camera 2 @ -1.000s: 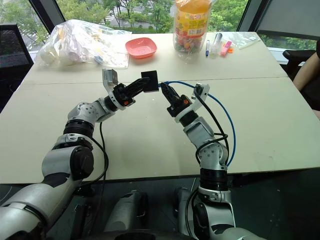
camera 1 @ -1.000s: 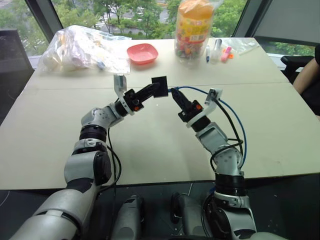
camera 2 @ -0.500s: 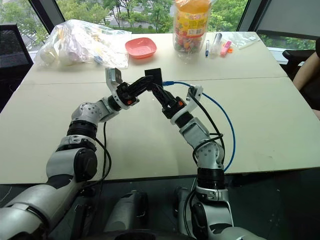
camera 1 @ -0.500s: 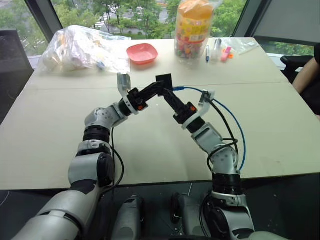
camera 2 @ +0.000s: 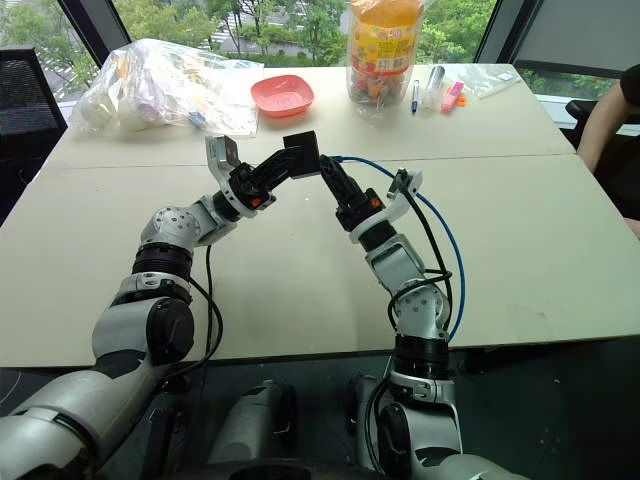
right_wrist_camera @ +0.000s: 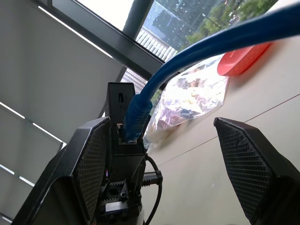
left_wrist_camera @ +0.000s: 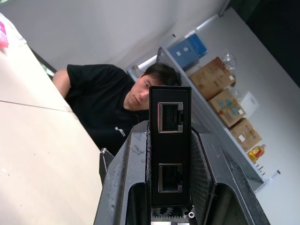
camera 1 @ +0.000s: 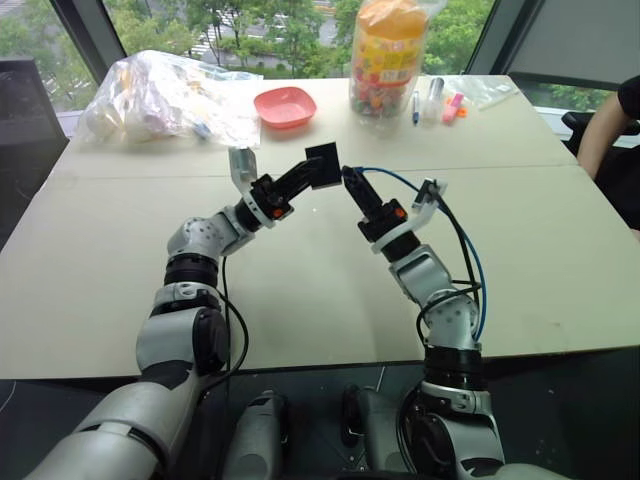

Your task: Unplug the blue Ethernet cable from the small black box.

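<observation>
Near frame centre, small flat matte black box [camera 1: 322, 165] raised above pale tabletop [camera 1: 120, 260], pinched by left gripper [camera 1: 305, 172]. Just right, right gripper [camera 1: 352, 182] beside thin bright blue Ethernet cable [camera 1: 462, 230] arcing rightward. Upper centre: pink bowl [camera 1: 285, 106].

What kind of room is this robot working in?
Probably an office or lab: a large beige table beside tall windows overlooking trees, and shelves stacked with cardboard boxes behind a seated person.

Bright daylight from the rear windows [camera 1: 250, 30]; soft shadows.
</observation>
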`<state>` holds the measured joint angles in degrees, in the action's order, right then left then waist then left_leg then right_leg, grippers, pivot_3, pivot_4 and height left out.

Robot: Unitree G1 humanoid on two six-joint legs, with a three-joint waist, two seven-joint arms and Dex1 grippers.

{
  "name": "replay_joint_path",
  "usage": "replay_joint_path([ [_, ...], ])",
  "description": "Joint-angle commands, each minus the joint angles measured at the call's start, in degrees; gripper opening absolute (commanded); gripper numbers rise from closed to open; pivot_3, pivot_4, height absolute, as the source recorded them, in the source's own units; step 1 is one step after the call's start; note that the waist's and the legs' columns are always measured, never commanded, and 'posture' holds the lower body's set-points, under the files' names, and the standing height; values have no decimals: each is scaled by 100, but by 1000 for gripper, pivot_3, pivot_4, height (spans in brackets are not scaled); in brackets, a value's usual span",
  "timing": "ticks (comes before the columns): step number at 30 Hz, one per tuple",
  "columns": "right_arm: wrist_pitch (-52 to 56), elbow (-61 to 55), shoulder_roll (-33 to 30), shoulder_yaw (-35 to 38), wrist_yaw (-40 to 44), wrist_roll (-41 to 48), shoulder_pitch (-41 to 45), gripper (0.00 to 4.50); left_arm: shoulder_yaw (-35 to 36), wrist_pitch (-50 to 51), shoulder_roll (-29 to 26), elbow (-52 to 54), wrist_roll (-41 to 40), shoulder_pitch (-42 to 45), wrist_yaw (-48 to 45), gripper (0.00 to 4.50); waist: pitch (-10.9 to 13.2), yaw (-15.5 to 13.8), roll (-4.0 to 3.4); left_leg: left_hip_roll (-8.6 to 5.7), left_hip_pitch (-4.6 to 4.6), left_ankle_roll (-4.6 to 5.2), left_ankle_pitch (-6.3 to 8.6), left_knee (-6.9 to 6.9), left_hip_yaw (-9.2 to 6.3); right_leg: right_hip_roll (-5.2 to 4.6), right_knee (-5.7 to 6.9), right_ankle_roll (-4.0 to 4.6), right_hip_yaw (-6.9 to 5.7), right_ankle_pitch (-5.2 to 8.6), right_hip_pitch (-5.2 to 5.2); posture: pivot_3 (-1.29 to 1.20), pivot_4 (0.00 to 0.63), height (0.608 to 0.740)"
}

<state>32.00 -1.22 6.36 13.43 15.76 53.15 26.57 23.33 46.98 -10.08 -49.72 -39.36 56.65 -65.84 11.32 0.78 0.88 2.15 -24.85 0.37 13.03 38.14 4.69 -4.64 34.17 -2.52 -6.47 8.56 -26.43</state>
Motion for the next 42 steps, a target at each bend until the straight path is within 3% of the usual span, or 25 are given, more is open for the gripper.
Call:
replay_joint_path([
  [1, -86, -43, 40, 4, 34, 78, 144, 3654, -29, 39, -35, 148, -119, 92, -52, 499, 0, 0, 0, 0, 0, 0, 0, 0, 0, 0, 0, 0, 0, 0, 0, 0, 150, 740],
  [4, -89, -6, 39, -18, 61, 67, 157, 2844, -64, 52, 7, 214, -117, 55, -42, 499, 0, 1, 0, 0, 0, 0, 0, 0, 0, 0, 0, 0, 0, 0, -1, 0, 150, 740],
  [9, -123, 47, 70, -31, 86, 30, 192, 379, -137, 56, 57, 284, -122, 4, -21, 499, 0, 1, 0, 0, 0, 0, 0, -1, -1, 0, 0, 0, 0, 0, -1, 0, 150, 740],
  [10, -121, 47, 71, -32, 93, 32, 192, 65, -151, 61, 59, 293, -124, -9, -13, 499, 0, 1, 0, 0, 0, 0, 0, -1, -1, 0, 0, 0, 0, 0, -1, 0, 150, 740],
  [19, -131, 100, -80, 126, -39, 23, 221, 65, -102, -250, -265, 53, 32, 45, 85, 499, 0, 0, 0, 1, -2, 0, 0, -1, -1, 0, -2, 0, -1, 0, -2, 0, 150, 740],
  [25, -270, 621, -1043, 768, -88, 5, 508, 65, -132, -32, -1010, 217, 37, -23, -145, 499, 0, 17, -1, 1, -2, 0, 0, -1, 0, 0, -1, 0, -1, 0, -4, 0, 150, 740],
  [29, -233, 974, -1584, 836, 90, -81, 799, 65, -102, -85, -1214, 166, 1, 18, -135, 499, 1, -7, -2, -4, -9, -1, 1, -3, -1, -5, -6, 6, -1, 7, -7, 0, 150, 740],
  [32, -204, 1288, -1921, 737, 269, -353, 1103, 65, -145, -427, -1145, 234, 168, 24, 75, 499, 2, -6, -3, -5, -13, 3, 3, -6, 1, -5, -7, -2, -1, 3, -10, 0, 150, 740],
  [36, -175, 2187, -2557, 231, 467, -1263, 1863, 65, -753, -1703, -804, 667, 945, -165, 487, 499, 3, -2, -4, -16, -13, 4, 1, -2, 6, -6, -2, -2, 3, 1, -13, 0, 150, 740],
  [42, -1027, 4378, -3114, -416, 734, -2742, 3252, 65, -1240, -2822, -453, 1014, 1479, -344, 783, 499, 2, 7, -3, -21, -24, 5, 1, -7, 11, -1, -3, 2, 6, -1, -24, 0, 150, 740],
])
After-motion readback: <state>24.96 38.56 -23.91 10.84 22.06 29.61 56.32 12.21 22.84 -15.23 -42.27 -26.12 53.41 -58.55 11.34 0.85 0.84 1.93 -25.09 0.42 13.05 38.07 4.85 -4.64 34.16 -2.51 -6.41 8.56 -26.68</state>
